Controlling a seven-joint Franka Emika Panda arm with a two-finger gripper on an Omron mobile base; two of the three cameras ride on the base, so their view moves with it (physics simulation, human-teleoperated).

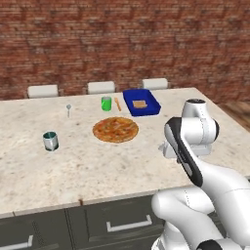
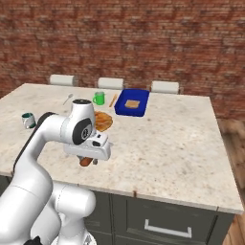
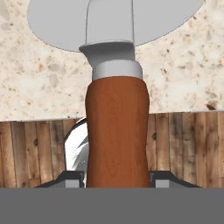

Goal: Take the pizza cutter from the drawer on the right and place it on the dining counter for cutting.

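Observation:
My gripper (image 3: 117,179) is shut on the pizza cutter (image 3: 117,127), its fingers clamped on either side of the reddish-brown handle. The silvery round blade points away from the hand, over the beige speckled dining counter (image 3: 26,87). Seen from the right base, the gripper (image 2: 88,160) hangs just above the counter's near edge (image 2: 167,143), with the cutter's handle (image 2: 86,161) poking out below the hand. The dark grey drawer fronts (image 1: 127,224) under the counter look shut.
On the counter (image 1: 73,166) lie a pizza (image 1: 115,129), a blue tray (image 1: 141,102), a green cup (image 1: 106,103), a thin orange stick (image 1: 117,103), a small spoon (image 1: 68,108) and a metal mug (image 1: 50,140). Wooden floor (image 3: 188,148) lies below the counter's edge.

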